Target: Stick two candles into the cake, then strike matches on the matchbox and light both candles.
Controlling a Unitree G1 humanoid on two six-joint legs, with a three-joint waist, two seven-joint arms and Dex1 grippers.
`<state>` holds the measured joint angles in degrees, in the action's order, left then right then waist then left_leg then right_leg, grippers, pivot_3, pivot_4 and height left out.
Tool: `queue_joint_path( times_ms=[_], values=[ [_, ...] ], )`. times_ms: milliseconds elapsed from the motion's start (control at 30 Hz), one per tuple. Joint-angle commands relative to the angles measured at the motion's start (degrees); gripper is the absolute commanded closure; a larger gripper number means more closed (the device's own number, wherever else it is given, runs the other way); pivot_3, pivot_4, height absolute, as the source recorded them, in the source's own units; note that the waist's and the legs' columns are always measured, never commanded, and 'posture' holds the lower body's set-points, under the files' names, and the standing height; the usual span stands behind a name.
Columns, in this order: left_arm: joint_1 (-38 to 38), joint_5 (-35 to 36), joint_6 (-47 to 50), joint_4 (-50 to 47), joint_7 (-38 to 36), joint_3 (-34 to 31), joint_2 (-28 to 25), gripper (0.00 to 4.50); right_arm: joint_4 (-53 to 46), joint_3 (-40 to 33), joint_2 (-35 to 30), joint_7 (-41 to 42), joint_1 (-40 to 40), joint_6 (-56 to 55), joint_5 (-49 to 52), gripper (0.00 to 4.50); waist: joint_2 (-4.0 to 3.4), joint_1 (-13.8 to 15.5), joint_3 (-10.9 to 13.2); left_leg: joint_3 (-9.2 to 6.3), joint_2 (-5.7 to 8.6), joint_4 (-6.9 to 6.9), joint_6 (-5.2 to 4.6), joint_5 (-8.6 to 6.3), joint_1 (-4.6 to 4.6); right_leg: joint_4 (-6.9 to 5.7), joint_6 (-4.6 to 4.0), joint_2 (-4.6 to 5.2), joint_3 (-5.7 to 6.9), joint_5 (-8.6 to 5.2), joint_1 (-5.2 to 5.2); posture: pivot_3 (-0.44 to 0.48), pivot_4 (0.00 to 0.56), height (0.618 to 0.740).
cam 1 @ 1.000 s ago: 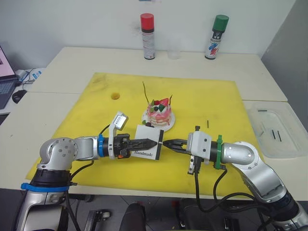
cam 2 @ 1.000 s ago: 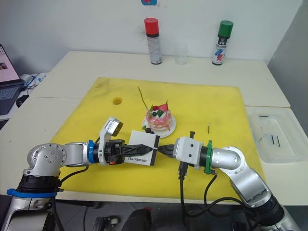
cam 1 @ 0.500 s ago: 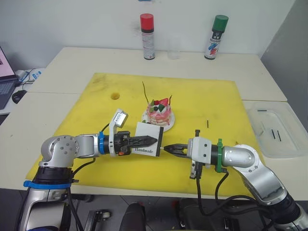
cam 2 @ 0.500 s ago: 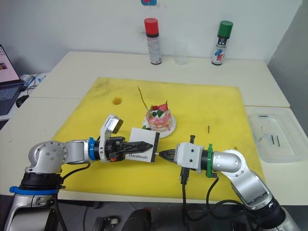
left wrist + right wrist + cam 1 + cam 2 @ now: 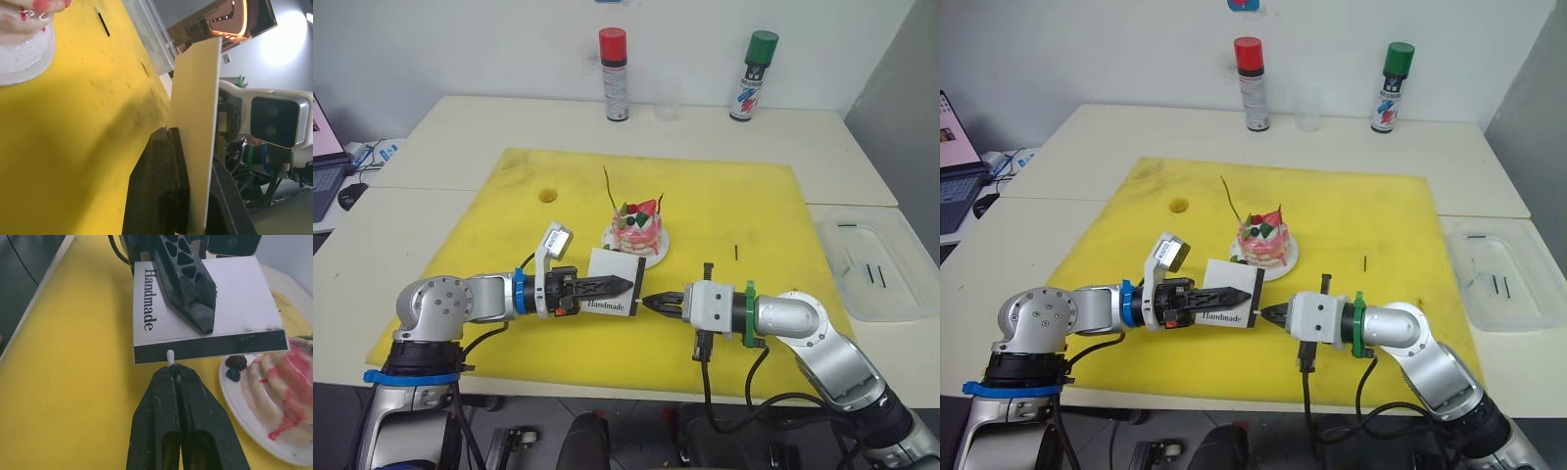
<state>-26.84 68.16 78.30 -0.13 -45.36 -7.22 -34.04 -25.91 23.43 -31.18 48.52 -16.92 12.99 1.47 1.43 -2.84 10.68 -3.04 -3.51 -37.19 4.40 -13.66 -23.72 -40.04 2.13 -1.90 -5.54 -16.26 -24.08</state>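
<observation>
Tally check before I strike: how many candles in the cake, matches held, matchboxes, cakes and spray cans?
Candles in the cake: 2
Match held in the right hand: 1
Matchbox: 1
Cake: 1
Spray cans: 2
Total: 7

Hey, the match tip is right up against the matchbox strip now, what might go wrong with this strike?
The match shows just its pale tip past the right tool, so a hard push might snap it or slide it back.

The left tool pinches the matchbox by its flat faces; a stroke along the dark strip could twist it.

The cake sits close behind, so an overshoot may hit its plate.
</observation>
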Motion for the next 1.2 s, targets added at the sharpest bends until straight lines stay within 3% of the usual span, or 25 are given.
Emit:
queue_joint_path(
  times_ms=[33,167,233,400,500,800,1067,1200],
  values=[
    [-2.35,2.30,-0.17,-1.02,-0.43,-2.66,0.60,4.50,0.10,2.10,0.54,1.40,-0.79,-2.72,-0.72,4.45,0.00,0.00,0.00,0.00,0.00,0.00,0.00,0.00,0.00,0.00,0.00,0.00,0.00,0.00,0.00,0.000,0.150,0.704],
    [-12.17,-3.89,-7.20,6.18,-3.51,-4.17,-3.39,4.50,0.71,0.53,-1.07,4.26,-2.26,-5.29,0.69,4.45,0.01,0.12,0.01,-0.06,0.00,-0.10,0.02,0.02,-0.02,-0.05,-0.01,-0.02,0.07,0.04,0.00,0.000,0.150,0.704],
    [-13.47,-6.33,-8.74,7.40,-5.47,-3.49,-5.75,4.50,0.82,-1.45,-1.93,4.96,-3.05,-5.53,1.87,4.45,-0.01,-0.05,0.00,-0.07,0.00,-0.14,0.01,0.03,-0.02,-0.04,-0.01,-0.04,0.04,0.12,0.01,0.000,0.150,0.704],
    [-9.68,-10.16,-10.79,6.94,-8.55,-3.45,-9.70,4.50,-1.73,-5.65,-2.32,4.08,-3.63,-0.70,5.19,4.45,-0.02,-0.38,0.00,0.05,-0.03,-0.04,0.01,0.03,0.05,-0.03,-0.03,-0.04,-0.04,0.10,0.00,0.000,0.150,0.704],
    [-3.84,-10.75,-9.95,0.96,-9.88,-1.77,-10.75,4.50,-4.89,-8.38,-2.95,3.16,-2.99,6.66,8.04,4.45,-0.02,-0.30,0.00,0.00,-0.07,0.02,0.02,0.03,0.01,-0.04,-0.12,-0.04,0.01,0.07,-0.03,0.000,0.150,0.704],
    [4.10,-13.99,-13.52,-10.95,-14.75,3.97,-13.38,4.50,-14.82,-15.21,-18.93,6.03,3.26,30.13,15.75,4.45,-0.02,1.11,0.01,0.00,-0.03,-0.07,0.01,0.03,-0.05,0.04,-0.11,0.02,0.04,0.05,0.00,0.000,0.150,0.704],
    [4.05,-16.09,-15.21,-11.08,-16.23,6.14,-12.57,4.50,-12.31,-9.96,-14.71,-1.30,1.64,36.02,13.86,4.45,-0.03,0.27,0.01,0.05,-0.05,-0.07,-0.14,0.12,0.05,-0.01,-0.01,-0.05,-0.02,0.15,0.00,0.000,0.150,0.704],
    [4.24,-16.65,-15.53,-10.87,-16.50,6.26,-12.59,4.50,-11.27,-9.73,-12.31,-4.37,1.51,33.68,12.41,3.52,-0.03,0.26,0.01,0.05,-0.04,-0.06,-0.14,0.12,-0.04,0.03,-0.01,-0.04,-0.02,0.14,-0.03,0.000,0.150,0.704]
  ],
)
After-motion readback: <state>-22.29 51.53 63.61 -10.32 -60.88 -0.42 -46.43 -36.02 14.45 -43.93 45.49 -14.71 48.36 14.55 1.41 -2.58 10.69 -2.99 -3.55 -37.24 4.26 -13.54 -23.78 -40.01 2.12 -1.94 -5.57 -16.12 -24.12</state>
